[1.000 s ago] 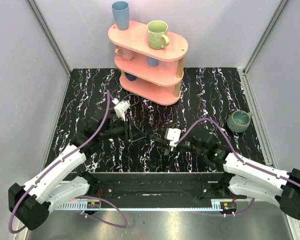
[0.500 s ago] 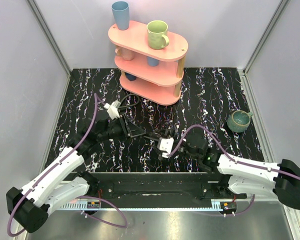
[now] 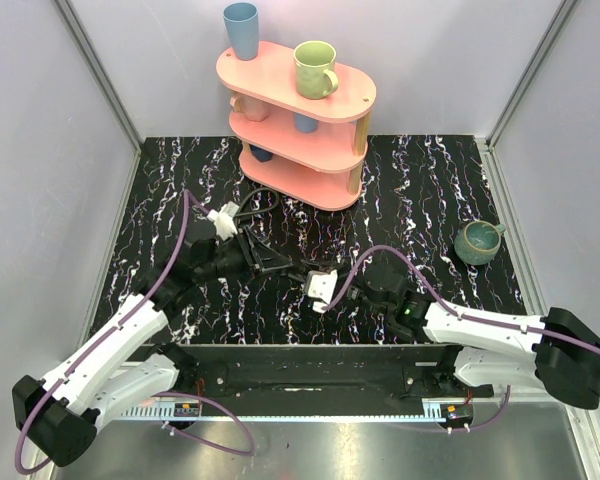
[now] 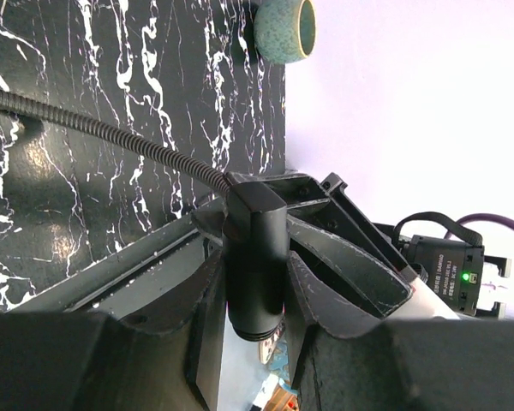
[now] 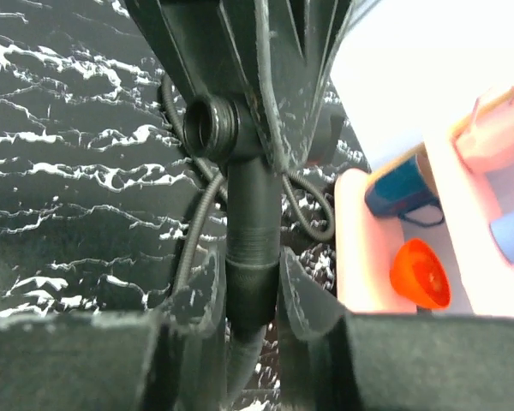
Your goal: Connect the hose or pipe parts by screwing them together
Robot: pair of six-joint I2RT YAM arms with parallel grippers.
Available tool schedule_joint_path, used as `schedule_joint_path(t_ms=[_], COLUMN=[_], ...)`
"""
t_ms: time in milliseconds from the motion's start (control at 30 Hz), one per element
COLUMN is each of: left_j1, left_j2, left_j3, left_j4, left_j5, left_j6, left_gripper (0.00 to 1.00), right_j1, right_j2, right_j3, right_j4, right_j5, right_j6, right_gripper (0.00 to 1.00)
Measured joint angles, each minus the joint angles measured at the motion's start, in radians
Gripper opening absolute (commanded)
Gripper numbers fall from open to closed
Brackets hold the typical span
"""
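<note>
- Top external view: my left gripper [image 3: 270, 263] and right gripper [image 3: 302, 275] meet tip to tip in front of the pink shelf [image 3: 298, 120], on its near side. A loop of black hose [image 3: 263, 194] lies just below the shelf's bottom tier. It is hard to trace on the dark table [image 3: 430, 180].
- Left wrist view: my left fingers [image 4: 321, 274] are clenched on the black fitting [image 4: 254, 265]. The ribbed hose leaves its top and runs away across the table. The shelf is out of frame here.
- Right wrist view: my right fingers [image 5: 301, 295] are closed against the threaded hose end [image 5: 252, 248], left of the shelf. Its tip sits at the fitting's side port.
- Status, as I judge it: both parts are gripped and brought together. Whether the threads have caught, I cannot tell. Turning them until they seat remains.
</note>
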Motion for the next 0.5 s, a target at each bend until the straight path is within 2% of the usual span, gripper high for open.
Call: schedule_joint_path(t_ms=[33, 133, 200, 333, 500], left_j1=[0.0, 0.008, 0.01, 0.013, 0.008], left_j2=[0.0, 0.002, 0.008, 0.02, 0.046], left_j3=[0.0, -0.001, -0.001, 0.007, 0.066], left_j4=[0.006, 0.019, 0.037, 0.055, -0.007], left_j5=[0.005, 0.014, 0.034, 0.098, 0.189], left_j6=[-0.005, 0.024, 0.104, 0.373, 0.738], left_gripper=[0.0, 0.0, 0.0, 0.0, 0.0], right_j1=[0.0, -0.001, -0.002, -0.012, -0.035], right_j2=[0.003, 0.003, 0.002, 0.0, 0.004], right_j3=[0.005, 0.013, 0.035, 0.117, 0.239], right_j4=[0.001, -0.011, -0.058, -0.239, -0.472], right_j5=[0.0, 0.002, 0.0, -0.035, -0.122], right_j6=[-0.004, -0.009, -0.007, 0.007, 0.021], right_gripper=[0.0, 0.0, 0.0, 0.0, 0.0])
